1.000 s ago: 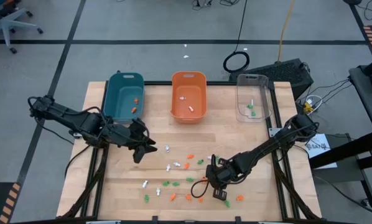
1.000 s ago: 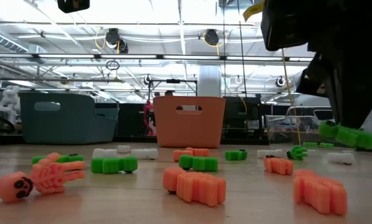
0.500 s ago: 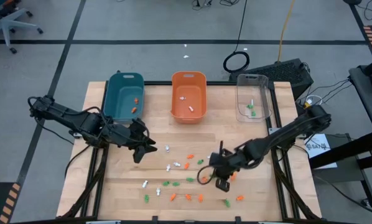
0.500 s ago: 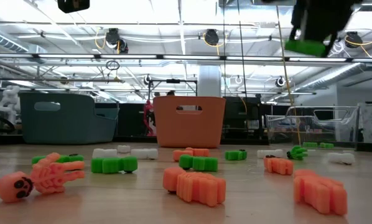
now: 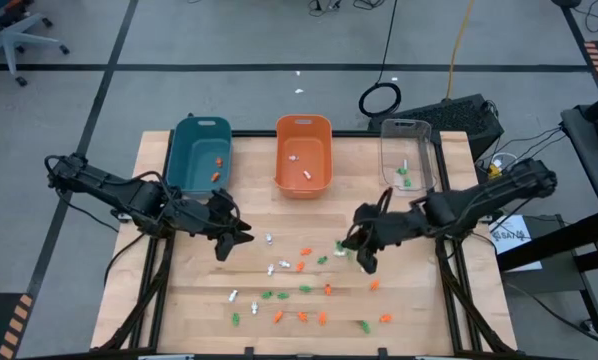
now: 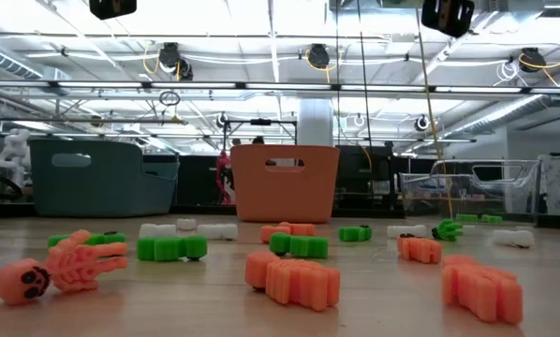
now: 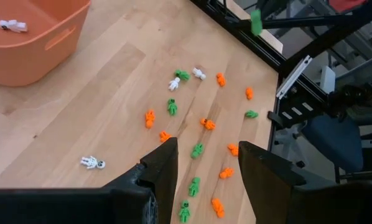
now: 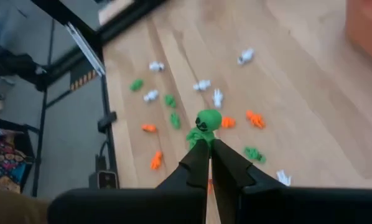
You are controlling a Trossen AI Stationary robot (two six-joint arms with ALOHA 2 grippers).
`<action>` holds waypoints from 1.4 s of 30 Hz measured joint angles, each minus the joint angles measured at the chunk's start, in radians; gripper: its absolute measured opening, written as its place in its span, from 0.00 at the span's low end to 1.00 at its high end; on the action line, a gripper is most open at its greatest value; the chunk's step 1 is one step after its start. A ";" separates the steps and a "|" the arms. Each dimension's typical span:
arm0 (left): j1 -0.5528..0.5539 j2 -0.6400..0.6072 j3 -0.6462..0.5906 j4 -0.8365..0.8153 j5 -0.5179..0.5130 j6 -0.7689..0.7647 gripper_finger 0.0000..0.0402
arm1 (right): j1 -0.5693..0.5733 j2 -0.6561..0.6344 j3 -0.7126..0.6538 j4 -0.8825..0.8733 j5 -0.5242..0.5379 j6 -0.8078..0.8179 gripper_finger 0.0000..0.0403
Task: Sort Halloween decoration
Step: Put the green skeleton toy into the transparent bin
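Observation:
Several tiny orange, white and green Halloween decorations [image 5: 299, 288] lie scattered on the wooden table [image 5: 179, 300], and they also show in the low view [image 6: 294, 279]. My right gripper [image 8: 206, 147] hangs above the table's right middle [image 5: 357, 246], shut on a green skeleton trinket [image 8: 203, 127]. The same trinket shows in the left wrist view [image 7: 255, 21]. My left gripper [image 7: 204, 171] hovers open over the table's left middle [image 5: 231, 236] with nothing between its fingers. My right gripper pinches the green trinket's body [image 8: 196, 137] between its two fingertips. The head [image 8: 206, 119] sticks out past the tips. The fingers slant down. The trinket is lifted clear of the table.
Three bins stand along the far edge: teal [image 5: 199, 155] with orange pieces inside, orange [image 5: 304, 152] with white pieces, and clear [image 5: 407, 150] with green and white pieces. Bare wood lies between the bins and the scattered trinkets.
My right gripper has risen from the near right of the table with the green trinket, lifting it clear. It has moved toward the far edge and tipped from steeply down to a shallower slant. It has stayed shut.

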 joint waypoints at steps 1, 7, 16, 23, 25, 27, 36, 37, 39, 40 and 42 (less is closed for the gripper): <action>0.000 0.000 0.000 0.003 -0.002 0.000 0.42 | -0.005 -0.013 0.000 0.000 0.000 -0.009 0.00; 0.000 0.000 0.000 0.013 -0.014 0.002 0.42 | -0.035 -0.077 0.000 -0.001 -0.001 -0.050 0.00; 0.000 0.000 0.000 0.013 -0.023 0.003 0.42 | -0.083 -0.126 0.000 -0.001 0.025 -0.098 0.00; 0.000 0.000 0.000 0.013 -0.024 0.008 0.42 | -0.102 -0.127 0.000 0.000 0.025 -0.099 0.00; 0.000 0.000 0.000 0.012 -0.024 0.009 0.42 | -0.102 -0.127 0.000 0.001 0.028 -0.097 0.00; 0.000 0.000 0.000 0.013 -0.024 0.009 0.42 | -0.103 -0.126 0.000 0.031 0.050 -0.080 0.00; 0.001 0.000 0.000 0.013 -0.024 0.009 0.42 | -0.174 -0.134 0.106 -0.044 0.073 -0.115 0.00; 0.002 0.000 0.000 0.013 -0.024 0.009 0.42 | -0.192 -0.133 0.127 -0.082 0.073 -0.115 0.00; 0.003 0.000 0.000 0.013 -0.025 0.010 0.42 | -0.230 -0.134 0.172 -0.176 0.073 -0.113 0.00; 0.003 0.000 0.000 0.013 -0.026 0.009 0.42 | -0.249 -0.134 0.195 -0.225 0.073 -0.113 0.00; 0.003 0.000 0.000 0.013 -0.037 0.009 0.42 | -0.293 -0.134 0.240 -0.328 0.073 -0.116 0.00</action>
